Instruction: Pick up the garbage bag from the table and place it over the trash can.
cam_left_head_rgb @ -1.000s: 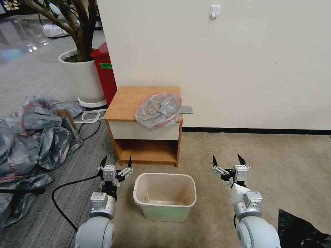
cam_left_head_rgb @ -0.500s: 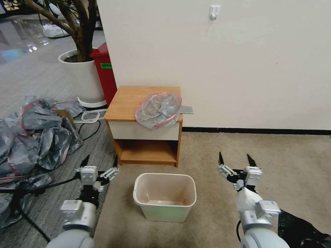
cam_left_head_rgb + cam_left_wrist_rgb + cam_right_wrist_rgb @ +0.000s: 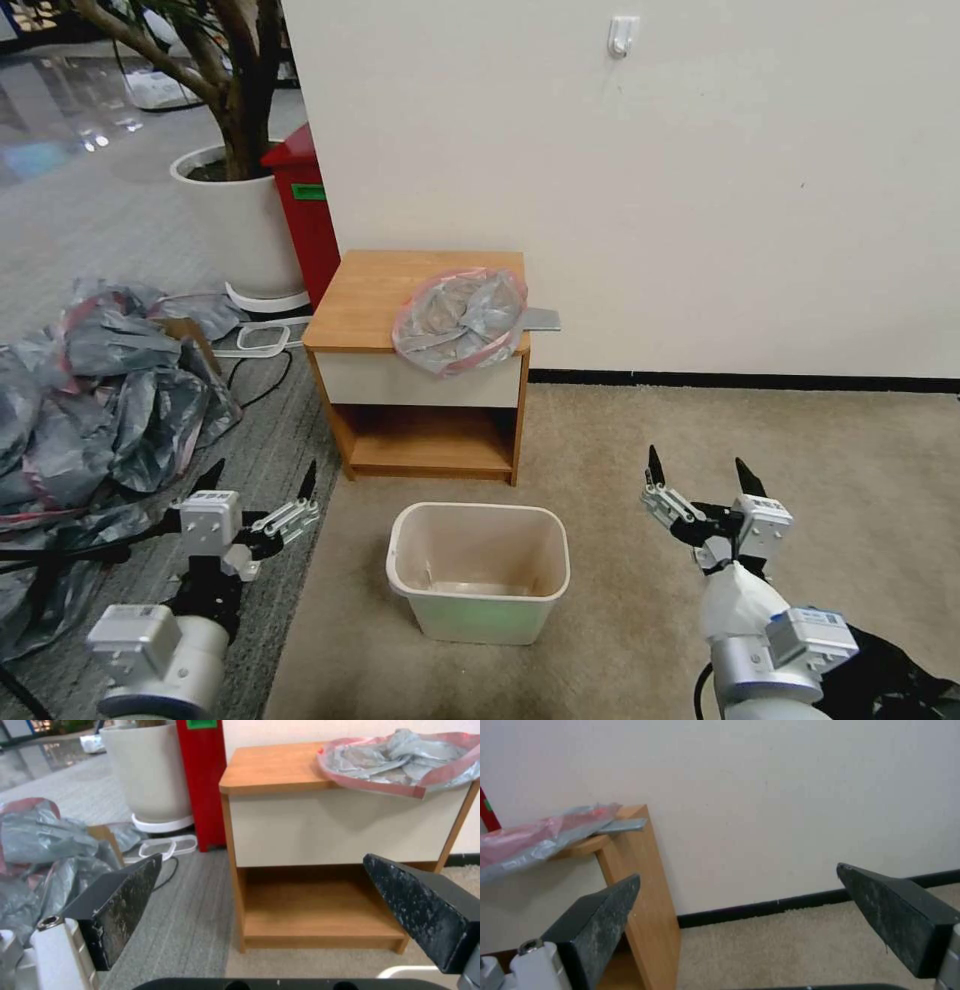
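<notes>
Head view: garbage bag [image 3: 460,318] lies ungrasped on table [image 3: 372,290]; trash can [image 3: 478,568] unlined; left gripper [image 3: 258,478] and right gripper [image 3: 700,474] spread wide, empty.

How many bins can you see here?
2. The cream trash can stands on the carpet before the table; a tall red bin stands behind, beside the white planter.

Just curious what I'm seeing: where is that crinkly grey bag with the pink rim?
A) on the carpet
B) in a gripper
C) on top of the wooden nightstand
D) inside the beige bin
C: the garbage bag lies on the table, overhanging its front edge.
</notes>
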You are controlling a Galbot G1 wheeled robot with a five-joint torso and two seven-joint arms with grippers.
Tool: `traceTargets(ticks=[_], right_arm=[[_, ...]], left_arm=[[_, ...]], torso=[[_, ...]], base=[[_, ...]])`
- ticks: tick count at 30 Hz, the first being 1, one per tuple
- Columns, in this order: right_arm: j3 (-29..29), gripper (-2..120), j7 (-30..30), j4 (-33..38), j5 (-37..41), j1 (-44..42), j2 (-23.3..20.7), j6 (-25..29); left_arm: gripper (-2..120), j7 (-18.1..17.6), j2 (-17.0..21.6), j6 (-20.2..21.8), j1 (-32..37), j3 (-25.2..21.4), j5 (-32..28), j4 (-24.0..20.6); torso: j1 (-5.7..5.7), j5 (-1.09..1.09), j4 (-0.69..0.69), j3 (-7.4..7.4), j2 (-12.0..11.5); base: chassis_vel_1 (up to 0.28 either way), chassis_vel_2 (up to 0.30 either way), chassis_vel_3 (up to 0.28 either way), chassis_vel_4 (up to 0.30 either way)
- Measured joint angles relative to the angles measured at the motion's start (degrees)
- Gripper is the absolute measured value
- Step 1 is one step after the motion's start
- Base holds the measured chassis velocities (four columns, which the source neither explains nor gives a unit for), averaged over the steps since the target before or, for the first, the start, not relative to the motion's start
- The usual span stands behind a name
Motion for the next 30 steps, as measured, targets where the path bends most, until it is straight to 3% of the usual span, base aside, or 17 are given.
traceTargets(ticks=[5,8,9,13,14,18,19,22,26,30], right_arm=[[0.3,100,0.0,-1.7,3.3,2.6,-1.4,-0.1],[0.2,100,0.0,-3.6,13.9,7.1,-2.7,-2.1],[0.2,100,0.0,-3.6,13.9,7.1,-2.7,-2.1],[-0.7,100,-0.3,-10.1,31.6,16.4,-4.1,-3.3],[-0.7,100,-0.3,-10.1,31.6,16.4,-4.1,-3.3],[-2.1,100,0.6,-17.7,48.7,26.1,-5.3,-3.7],[-2.1,100,0.6,-17.7,48.7,26.1,-5.3,-3.7],[-2.1,100,3.0,-22.3,62.7,33.1,-5.5,-5.6],[-2.4,100,4.6,-27.9,70.5,39.7,-5.7,-7.2],[-3.8,100,4.6,-33.2,72.4,44.3,-6.1,-7.7]], left_arm=[[100,-0.1,0.2,-0.2,-0.1,0.1,-0.7,0.1],[100,-0.2,0.5,-0.2,0.1,-0.2,-1.6,0.3],[100,-0.2,0.5,-0.2,0.1,-0.2,-1.6,0.3],[100,-0.6,0.1,0.5,0.3,-0.6,-2.6,0.4],[100,-0.6,0.1,0.5,0.3,-0.6,-2.6,0.4],[100,-0.6,-0.7,0.6,0.4,-1.3,-2.6,0.4],[100,-0.6,-0.7,0.6,0.4,-1.3,-2.6,0.4],[100,-0.6,-1.0,0.5,0.5,-2.0,-2.4,0.4],[100,-0.2,-1.5,0.3,0.4,-4.0,-2.4,0.5],[100,-0.1,-1.8,-0.2,0.8,-5.4,-2.4,0.5]], torso=[[0.0,0.0,0.0,0.0,0.0],[0.0,0.0,0.0,0.01,0.0],[0.0,0.0,0.0,0.01,0.0],[0.0,0.0,0.0,0.01,0.0],[0.0,0.0,0.0,0.01,0.0],[0.0,0.01,0.0,0.01,0.0],[0.0,0.01,0.0,0.01,0.0],[0.0,0.0,0.01,0.01,0.0],[0.0,0.0,0.01,0.01,0.0],[0.0,0.0,0.01,0.02,0.0]], base=[[0.0,0.0,0.0,0.0],[0.0,0.0,0.0,0.0],[0.0,0.0,0.0,0.0],[0.0,0.0,0.0,0.0],[0.0,0.0,0.0,0.0],[0.0,0.0,0.0,0.0],[0.0,0.0,0.0,0.0],[0.0,0.0,0.0,0.0],[0.0,0.0,0.0,0.0],[0.0,0.0,0.0,0.0]])
